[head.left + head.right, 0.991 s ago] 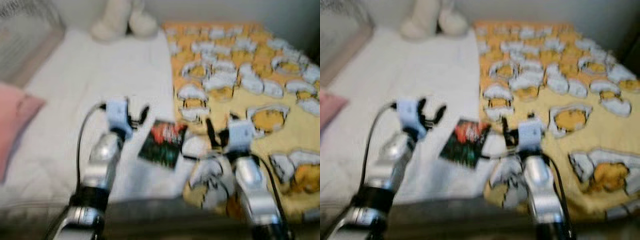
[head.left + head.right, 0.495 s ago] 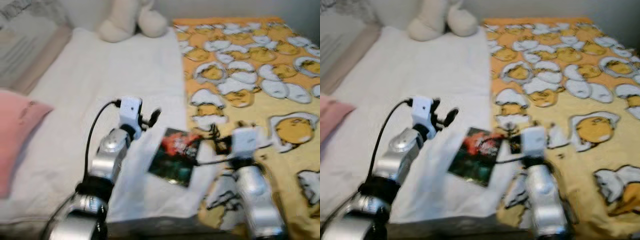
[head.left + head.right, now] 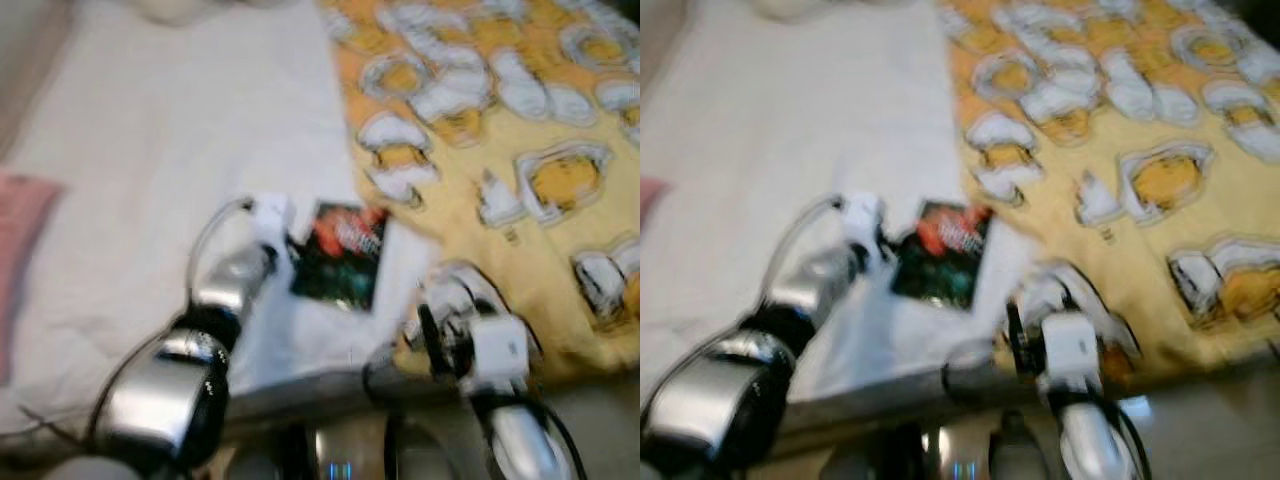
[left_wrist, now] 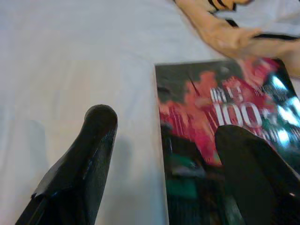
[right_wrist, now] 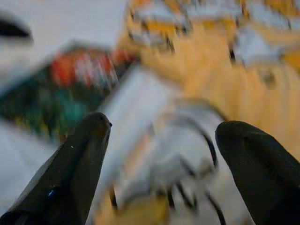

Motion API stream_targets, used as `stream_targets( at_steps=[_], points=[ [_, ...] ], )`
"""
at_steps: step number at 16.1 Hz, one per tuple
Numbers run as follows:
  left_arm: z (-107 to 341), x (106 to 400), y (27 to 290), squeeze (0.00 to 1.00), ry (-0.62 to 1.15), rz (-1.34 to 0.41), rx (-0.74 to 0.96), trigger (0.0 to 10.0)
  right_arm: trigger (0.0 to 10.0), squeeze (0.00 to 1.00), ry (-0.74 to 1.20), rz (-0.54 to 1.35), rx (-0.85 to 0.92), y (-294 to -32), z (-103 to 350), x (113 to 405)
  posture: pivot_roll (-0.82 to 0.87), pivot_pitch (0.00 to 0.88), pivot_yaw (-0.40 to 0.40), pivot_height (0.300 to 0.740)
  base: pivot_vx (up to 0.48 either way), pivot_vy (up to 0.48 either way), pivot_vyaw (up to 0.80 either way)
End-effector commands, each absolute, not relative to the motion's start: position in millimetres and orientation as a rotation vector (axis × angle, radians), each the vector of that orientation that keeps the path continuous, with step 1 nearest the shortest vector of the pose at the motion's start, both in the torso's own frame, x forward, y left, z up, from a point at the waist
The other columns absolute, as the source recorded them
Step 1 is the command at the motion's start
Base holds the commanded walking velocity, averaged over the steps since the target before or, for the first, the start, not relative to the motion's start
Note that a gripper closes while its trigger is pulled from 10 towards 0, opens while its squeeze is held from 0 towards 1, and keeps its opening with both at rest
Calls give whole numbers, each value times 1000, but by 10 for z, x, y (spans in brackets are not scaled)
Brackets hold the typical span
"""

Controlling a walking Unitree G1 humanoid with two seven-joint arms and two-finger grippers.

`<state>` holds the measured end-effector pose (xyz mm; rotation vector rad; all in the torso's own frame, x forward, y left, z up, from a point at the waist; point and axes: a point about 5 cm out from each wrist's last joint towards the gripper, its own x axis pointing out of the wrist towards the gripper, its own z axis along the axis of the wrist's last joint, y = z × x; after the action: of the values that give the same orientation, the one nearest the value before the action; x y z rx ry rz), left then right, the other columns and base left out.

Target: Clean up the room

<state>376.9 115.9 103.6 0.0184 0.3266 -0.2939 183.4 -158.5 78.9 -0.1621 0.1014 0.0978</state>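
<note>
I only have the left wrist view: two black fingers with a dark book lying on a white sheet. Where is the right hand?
Observer: The right hand is near the bed's front edge, over the yellow blanket, apart from the book.
Operator: Is that hand open?
Observer: Yes, the right wrist view shows its fingers spread wide with nothing between them.
Operator: What else is on the bed?
Observer: A pink pillow lies at the far left of the white sheet, well away from the book.
</note>
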Motion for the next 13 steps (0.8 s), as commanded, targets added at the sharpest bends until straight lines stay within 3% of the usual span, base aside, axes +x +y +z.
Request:
stream_targets(
  at_steps=[1, 5, 8, 11, 13],
  points=[
    [1005, 3772, 1253, 0, 340, -248, 20, 10000, 10000, 0, 86, 107, -148, -1561, 897, 1786, -308, 337, 115, 736, 0, 0, 0],
    [968, 3759, 1233, 0, 355, -258, -77, 10000, 10000, 0, 97, 84, -139, -1554, 931, 1724, -325, 333, 118, 736, 0, 0, 0],
    [816, 3678, 1217, 0, 399, -251, -59, 10000, 10000, 0, 100, 116, -114, -1490, 960, 1704, -325, 331, 113, 736, 0, 0, 0],
    [719, 3619, 1135, 0, 437, -246, -160, 10000, 10000, 0, 111, 148, -105, -1480, 968, 1678, -332, 332, 110, 736, 0, 0, 0],
    [713, 3593, 975, 0, 457, -312, -327, 10000, 10000, 0, 113, 147, -105, -1486, 965, 1684, -335, 326, 108, 736, 0, 0, 0]
  ],
)
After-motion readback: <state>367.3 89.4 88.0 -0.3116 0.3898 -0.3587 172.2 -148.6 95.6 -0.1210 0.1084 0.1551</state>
